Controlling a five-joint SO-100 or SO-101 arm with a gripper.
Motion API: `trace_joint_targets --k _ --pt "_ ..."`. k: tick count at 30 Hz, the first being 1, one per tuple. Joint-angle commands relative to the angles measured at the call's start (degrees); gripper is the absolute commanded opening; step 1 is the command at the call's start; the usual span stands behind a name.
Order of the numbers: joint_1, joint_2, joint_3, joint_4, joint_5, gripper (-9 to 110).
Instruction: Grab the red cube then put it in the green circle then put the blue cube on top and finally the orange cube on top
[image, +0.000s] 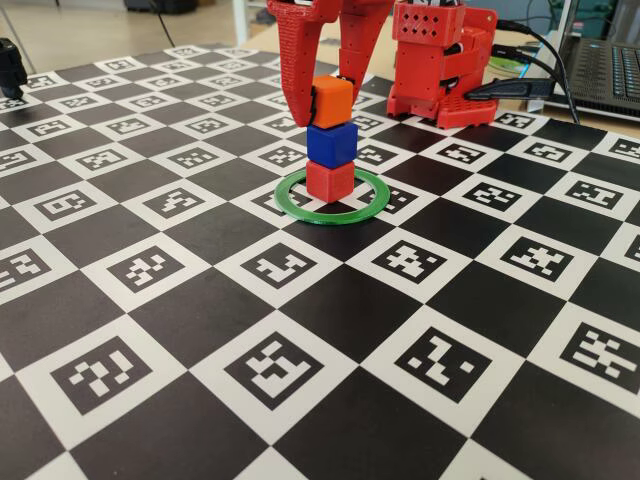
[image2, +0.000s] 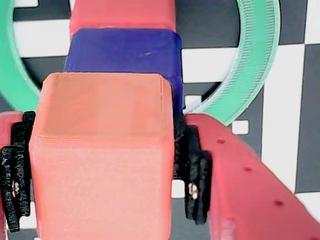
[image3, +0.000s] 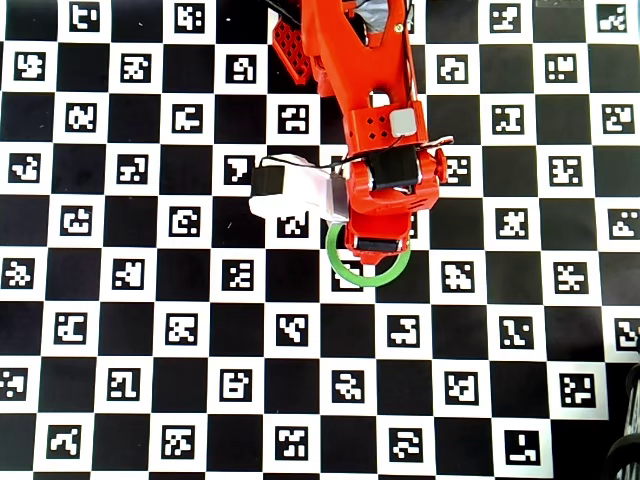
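While gripped, orange cube (image: 331, 101) between gripper (image: 323, 100) fingers.

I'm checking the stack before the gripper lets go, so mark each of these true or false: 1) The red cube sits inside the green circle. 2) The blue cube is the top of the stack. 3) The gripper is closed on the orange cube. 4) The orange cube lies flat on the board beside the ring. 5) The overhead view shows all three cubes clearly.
1) True: the red cube rests inside the green circle.
2) False: the blue cube is in the middle; the orange cube is on top.
3) True: the gripper clamps the orange cube on both sides.
4) False: it sits on the blue cube.
5) False: the arm covers the stack there.
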Motion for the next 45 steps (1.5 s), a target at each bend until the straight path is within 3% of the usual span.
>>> trace_joint_targets --k 1,9,17,25,30,34,37,42,44,45 --pt "-0.4 0.8 -0.4 -0.4 0.3 12" --pt "-0.4 0.8 0.3 -0.6 0.8 14" --pt "-0.4 2.4 -0.1 0.4 2.1 45" --pt "-0.2 4.5 -11.7 11.2 3.3 54" --pt "2.5 5.4 -22.3 19.0 -0.2 49" --pt "6.8 9.8 -24.4 18.3 -6.6 46" --pt "11.2 15.5 -20.5 11.1 -15.6 35" --pt "18.0 25.0 -7.3 -2.5 -28.8 6" --pt "19.2 27.7 -0.9 -7.3 -38.4 -6" --pt "19.8 29.4 2.9 -9.4 -42.2 -6"
